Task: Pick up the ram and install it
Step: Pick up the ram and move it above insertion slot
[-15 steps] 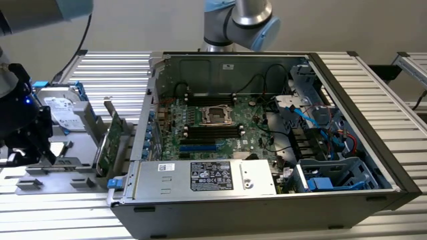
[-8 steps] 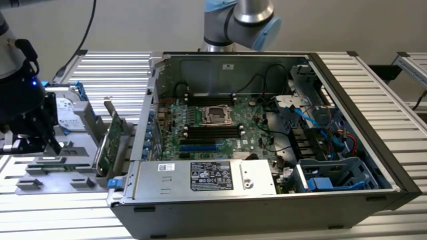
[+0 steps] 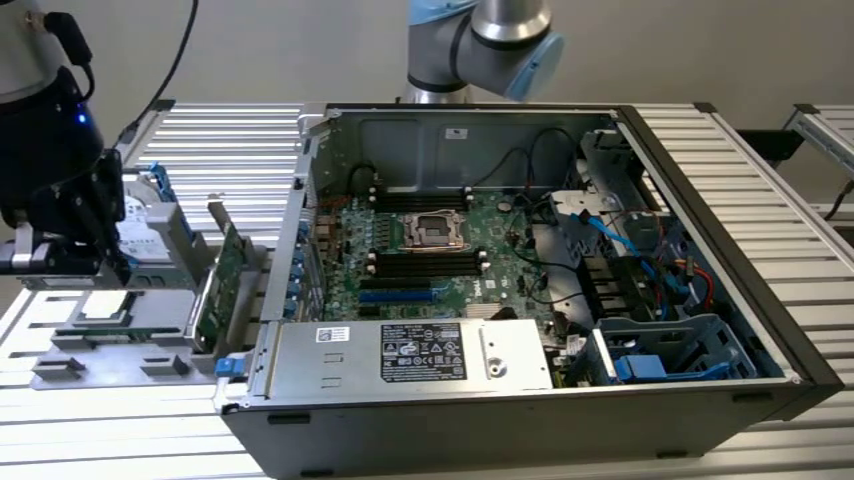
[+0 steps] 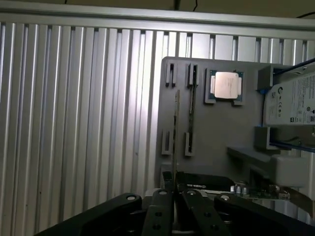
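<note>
Item: ram [image 4: 176, 132], thin stick seen edge-on, clamped near its middle between the fingers [image 4: 160, 215]. Location: over the grey holder tray [image 4: 221, 137], beside the open computer case [image 3: 441, 440]. Hazards: the narrow grip may let it pivot or slip, and its edge could catch the tray slots.

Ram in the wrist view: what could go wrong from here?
1. The ram sits edge-on between the gripper fingers; such a thin stick could tilt or slip.
2. The expansion card stands upright between the fixture and the case wall; a carry across might clip it.
3. Black cables hang near the memory slots and might snag.
</note>
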Controlling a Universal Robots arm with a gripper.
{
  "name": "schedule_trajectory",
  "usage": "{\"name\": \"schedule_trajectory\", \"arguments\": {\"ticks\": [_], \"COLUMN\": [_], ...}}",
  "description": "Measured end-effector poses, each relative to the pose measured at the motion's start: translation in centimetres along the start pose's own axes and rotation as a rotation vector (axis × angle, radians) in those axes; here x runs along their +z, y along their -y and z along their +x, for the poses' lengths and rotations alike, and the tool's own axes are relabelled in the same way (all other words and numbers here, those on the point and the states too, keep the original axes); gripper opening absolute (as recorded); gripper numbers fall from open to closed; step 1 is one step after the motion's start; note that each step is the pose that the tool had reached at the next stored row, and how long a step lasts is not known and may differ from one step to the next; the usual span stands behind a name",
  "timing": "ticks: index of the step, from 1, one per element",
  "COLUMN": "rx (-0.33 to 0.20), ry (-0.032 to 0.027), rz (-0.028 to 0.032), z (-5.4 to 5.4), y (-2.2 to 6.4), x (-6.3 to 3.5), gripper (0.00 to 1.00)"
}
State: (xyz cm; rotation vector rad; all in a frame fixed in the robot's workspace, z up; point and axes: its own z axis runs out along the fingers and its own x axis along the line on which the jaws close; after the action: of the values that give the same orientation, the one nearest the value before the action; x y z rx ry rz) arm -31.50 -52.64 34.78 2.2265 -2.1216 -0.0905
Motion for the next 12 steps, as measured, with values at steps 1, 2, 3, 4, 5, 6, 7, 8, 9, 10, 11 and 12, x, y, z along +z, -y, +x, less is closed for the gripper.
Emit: {"name": "schedule_trajectory", "arguments": {"ticks": [1,2,3,4,5,6,7,8,9,10,11,12], "rx": [-0.001,-0.002,-0.002,-0.002,-0.002,-0.002,-0.002,-0.002,-0.002,-0.002,-0.002,-0.002], "ry": [0.0002,0.0003,0.0004,-0.0002,-0.0011,-0.0026,-0.0038,-0.0046,-0.0052,-0.0053,-0.0054,-0.0055], "rz": [-0.0029,-0.0061,-0.0094,-0.0153,-0.0228,-0.0314,-0.0395,-0.0468,-0.0538,-0.0600,-0.0659,-0.0723], "z": [0.0,0.0,0.1,0.1,0.1,0.1,0.1,0.1,0.2,0.2,0.2,0.2], "y": [0.32,0.64,0.95,1.30,1.66,2.04,2.39,2.74,3.09,3.44,3.79,4.18], "x": [-0.41,-0.80,-1.19,-1.45,-1.61,-1.78,-1.95,-2.14,-2.35,-2.58,-2.83,-3.13], "gripper": [0.14,0.14,0.14,0.14,0.14,0.14,0.14,0.14,0.14,0.14,0.14,0.14]}}
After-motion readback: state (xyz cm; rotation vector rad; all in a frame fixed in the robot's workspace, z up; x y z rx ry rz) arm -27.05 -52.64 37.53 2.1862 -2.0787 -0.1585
